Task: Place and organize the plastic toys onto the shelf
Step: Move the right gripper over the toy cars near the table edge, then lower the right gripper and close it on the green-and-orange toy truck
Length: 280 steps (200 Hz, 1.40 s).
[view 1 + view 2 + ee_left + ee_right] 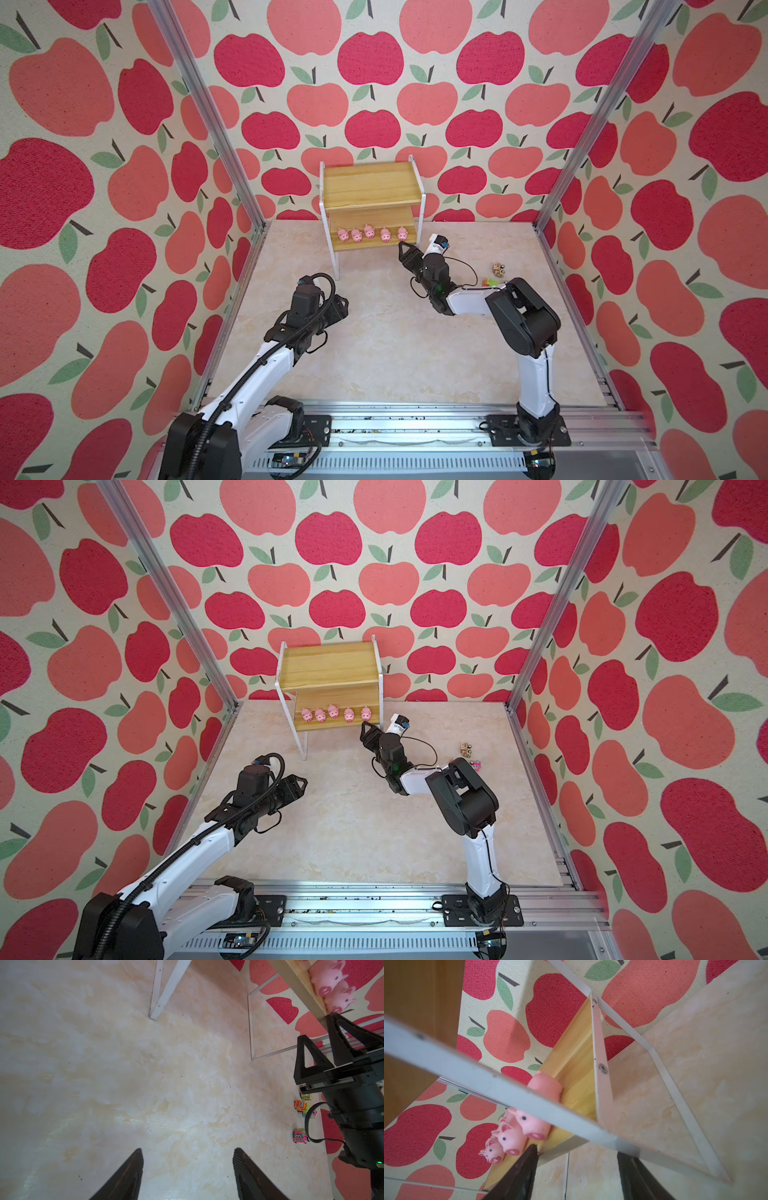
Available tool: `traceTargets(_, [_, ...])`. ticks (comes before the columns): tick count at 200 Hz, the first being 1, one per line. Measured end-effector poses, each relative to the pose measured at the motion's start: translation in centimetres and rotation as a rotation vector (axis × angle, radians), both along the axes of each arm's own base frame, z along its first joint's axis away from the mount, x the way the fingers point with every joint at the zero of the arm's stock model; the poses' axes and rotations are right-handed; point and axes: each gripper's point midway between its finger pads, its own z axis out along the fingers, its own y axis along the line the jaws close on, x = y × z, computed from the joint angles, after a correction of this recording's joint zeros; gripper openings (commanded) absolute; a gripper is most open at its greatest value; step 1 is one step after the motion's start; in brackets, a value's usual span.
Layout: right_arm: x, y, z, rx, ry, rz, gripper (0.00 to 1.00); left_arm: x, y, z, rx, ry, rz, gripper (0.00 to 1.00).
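Observation:
The shelf (pixel 370 183) (pixel 330 663) stands at the back of the table, its top board bare. Several pink pigs (pixel 369 232) (pixel 333 711) stand in a row on its lower board (pixel 571 1047), snouts to the front. My right gripper (pixel 405 249) (pixel 577 1150) is open and empty, just off the lower board's front right corner, next to the rightmost pig (pixel 402 233) (pixel 533 1124). My left gripper (pixel 343 305) (pixel 188 1150) hangs open and empty over bare table, left of centre. The toy trucks (pixel 498 269) (pixel 301 1106) lie on the table at the right.
The shelf's white front leg (pixel 336 266) (pixel 160 1001) stands between my two grippers. My right arm's elbow (pixel 519 320) partly hides the trucks in both top views. Apple-patterned walls with aluminium posts (pixel 257 224) close in the table.

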Motion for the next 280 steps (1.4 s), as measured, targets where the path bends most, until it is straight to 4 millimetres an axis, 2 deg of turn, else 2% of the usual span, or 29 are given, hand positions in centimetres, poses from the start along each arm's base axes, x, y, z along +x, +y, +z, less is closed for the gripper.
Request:
traceTargets(31, [-1.9, -2.4, -2.4, -0.046, 0.055, -0.017, 0.71, -0.3, 0.4, 0.2, 0.025, -0.010, 0.001, 0.81])
traceTargets(50, [-3.5, -4.5, -2.9, -0.079, 0.089, -0.026, 0.71, -0.5, 0.6, 0.1, 0.045, -0.007, -0.004, 0.82])
traceTargets(65, [-4.9, -6.0, -2.3, -0.117, 0.119, -0.027, 0.71, -0.7, 0.8, 0.0, 0.063, -0.002, -0.008, 0.83])
traceTargets(85, [-6.3, -8.1, 0.0, -0.190, 0.146, -0.036, 0.72, -0.7, 0.7, 0.4, 0.099, -0.004, -0.033, 0.85])
traceTargets(102, [-7.5, -10.6, 1.5, -0.280, 0.185, -0.064, 0.74, -0.2, -0.3, 1.5, 0.137, -0.025, -0.084, 0.87])
traceTargets(117, [-8.2, -13.0, 1.7, -0.362, 0.245, -0.097, 0.74, 0.4, -1.8, 2.7, 0.172, -0.051, -0.145, 0.89])
traceTargets(133, [-9.1, -15.8, 0.5, -0.439, 0.337, -0.136, 0.76, 1.0, -3.8, 3.8, 0.206, -0.066, -0.221, 0.90])
traceTargets(158, [-10.9, -20.4, -2.8, -0.543, 0.516, -0.198, 0.77, 1.9, -6.7, 4.9, 0.259, -0.079, -0.343, 0.92])
traceTargets(185, [-12.5, -24.1, -5.4, -0.601, 0.661, -0.242, 0.78, 2.3, -9.4, 5.9, 0.291, -0.088, -0.473, 0.97])
traceTargets(207, [-12.8, -26.3, -6.2, -0.636, 0.730, -0.269, 0.79, 2.2, -11.3, 6.3, 0.316, -0.088, -0.578, 0.98])
traceTargets(225, [-12.3, -27.4, -6.2, -0.640, 0.768, -0.293, 0.79, 1.7, -12.3, 6.1, 0.335, -0.088, -0.650, 0.98])
traceTargets(280, [-8.2, -29.5, -6.0, -0.512, 0.836, -0.374, 0.78, 0.8, -12.3, 4.6, 0.372, -0.094, -0.724, 0.97])
